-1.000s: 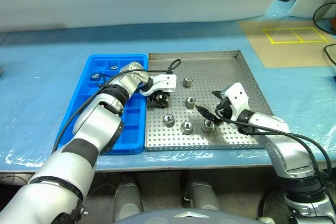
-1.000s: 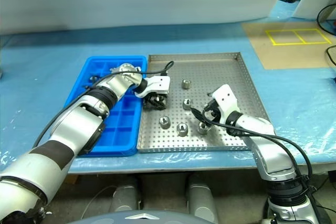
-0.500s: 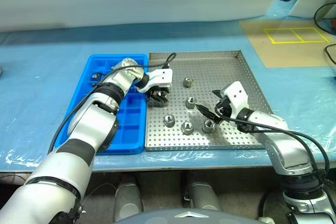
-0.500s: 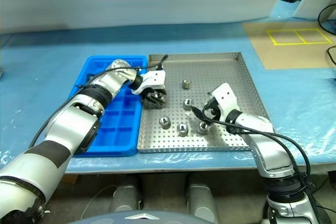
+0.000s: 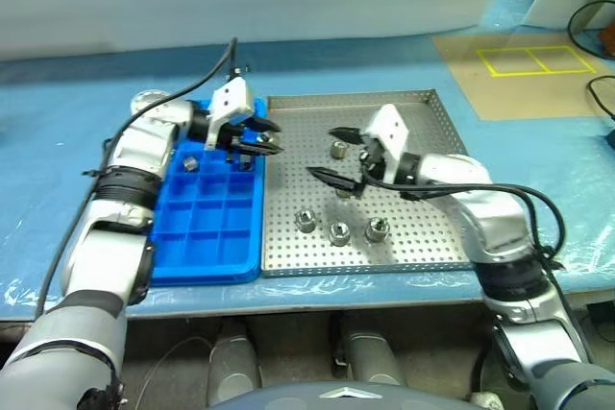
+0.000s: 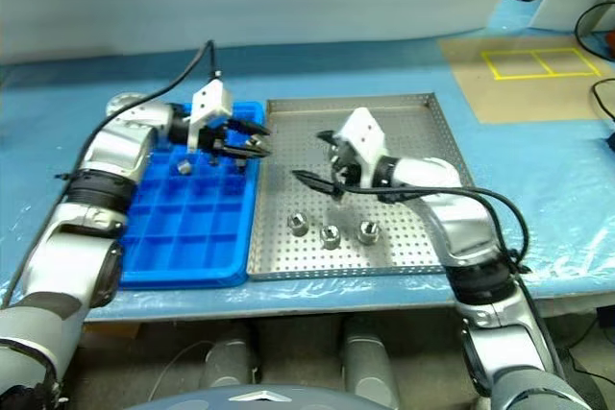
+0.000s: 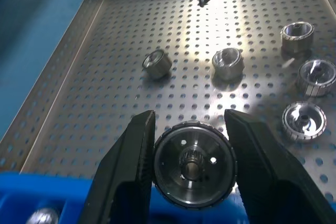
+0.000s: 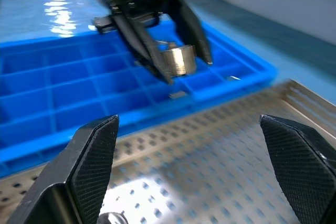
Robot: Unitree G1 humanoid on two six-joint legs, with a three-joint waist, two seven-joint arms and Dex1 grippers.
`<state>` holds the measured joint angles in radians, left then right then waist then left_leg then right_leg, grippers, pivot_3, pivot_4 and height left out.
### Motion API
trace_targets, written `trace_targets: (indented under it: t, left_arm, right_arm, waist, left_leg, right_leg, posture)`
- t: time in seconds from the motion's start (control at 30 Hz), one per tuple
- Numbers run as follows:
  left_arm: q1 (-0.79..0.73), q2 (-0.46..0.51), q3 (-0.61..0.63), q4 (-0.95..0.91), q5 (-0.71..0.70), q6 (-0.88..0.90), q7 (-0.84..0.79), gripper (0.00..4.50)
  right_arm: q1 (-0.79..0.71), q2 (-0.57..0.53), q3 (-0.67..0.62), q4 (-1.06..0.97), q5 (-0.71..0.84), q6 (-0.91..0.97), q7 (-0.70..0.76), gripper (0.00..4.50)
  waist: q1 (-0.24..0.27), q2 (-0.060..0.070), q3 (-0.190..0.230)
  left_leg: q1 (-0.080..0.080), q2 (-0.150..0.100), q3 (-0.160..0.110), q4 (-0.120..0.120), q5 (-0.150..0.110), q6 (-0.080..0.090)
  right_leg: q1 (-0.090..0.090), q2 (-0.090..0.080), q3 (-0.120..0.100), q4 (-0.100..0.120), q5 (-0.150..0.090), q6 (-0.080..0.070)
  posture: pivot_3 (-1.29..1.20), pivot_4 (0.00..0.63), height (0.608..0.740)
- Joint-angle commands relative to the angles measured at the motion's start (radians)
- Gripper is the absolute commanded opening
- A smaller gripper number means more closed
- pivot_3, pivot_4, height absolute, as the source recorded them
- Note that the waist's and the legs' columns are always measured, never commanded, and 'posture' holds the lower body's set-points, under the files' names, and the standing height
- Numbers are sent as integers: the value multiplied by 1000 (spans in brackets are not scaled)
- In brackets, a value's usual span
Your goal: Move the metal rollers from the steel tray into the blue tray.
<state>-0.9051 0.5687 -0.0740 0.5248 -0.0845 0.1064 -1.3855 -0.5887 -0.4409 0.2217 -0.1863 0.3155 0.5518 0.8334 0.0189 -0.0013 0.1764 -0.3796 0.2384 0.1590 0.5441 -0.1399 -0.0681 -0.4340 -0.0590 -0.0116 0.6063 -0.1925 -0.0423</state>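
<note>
Blue sheeting covers the bench where the left gripper [image 5: 252,140], clamped on a short shiny metal roller [image 7: 193,163], hangs over the bright blue gridded plastic tray [image 5: 207,237], whose free compartments lie toward six o'clock; the right gripper [image 5: 334,154] gapes above the perforated steel tray [image 5: 432,237].

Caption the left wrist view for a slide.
Left tool grips a metal roller above the blue tray, five rollers left on the steel tray.

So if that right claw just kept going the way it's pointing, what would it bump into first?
Most likely the left gripper and the metal roller it grips, over the blue tray; depth is hard to judge.
</note>
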Motion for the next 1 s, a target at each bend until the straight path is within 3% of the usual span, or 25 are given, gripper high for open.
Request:
trace_targets:
  t: [0.03,0.27,0.37,0.5,0.7,1.0]
  left_arm:
    - [115,101,116,-262,-69,137,89,1753]
    - [537,220,344,-715,-136,405,291,1753]
    - [705,202,463,-869,-184,512,377,1753]
    - [818,172,516,-953,-209,556,473,1753]
    - [796,45,469,-946,-186,519,684,1753]
    - [675,-23,396,-733,-142,432,840,1753]
  right_arm:
    - [-139,69,63,148,-19,-113,105,4500]
    - [-282,204,126,412,-58,-272,239,4500]
    - [-299,252,142,483,-77,-322,272,4500]
    - [-307,284,140,533,-91,-353,302,4500]
    - [-308,296,135,565,-114,-370,325,4500]
    - [-271,274,127,512,-134,-341,308,4500]
  waist:
    - [9,0,0]
    - [67,0,0]
    - [91,0,1]
    - [137,0,1]
    - [178,0,1]
    - [184,-1,0]
  left_leg:
    - [-1,0,0,0,0,0]
    - [-7,3,-4,-3,0,-2]
    - [-9,3,-7,-4,0,-2]
    - [-10,4,-9,-3,1,-3]
    - [-6,3,-11,-3,1,-3]
    - [-7,3,-11,-2,3,-5]
  right_leg:
    - [-1,-1,0,0,0,0]
    - [-5,-1,-9,1,-3,-6]
    - [-5,-1,-13,1,-4,-7]
    - [-4,-1,-14,1,-4,-7]
    - [-1,-1,-14,3,-8,0]
    - [-4,0,-13,6,-5,-6]
  posture:
    - [55,150,740]
    - [273,150,740]
    - [346,150,740]
    - [395,150,740]
    - [408,150,740]
    - [344,150,740]
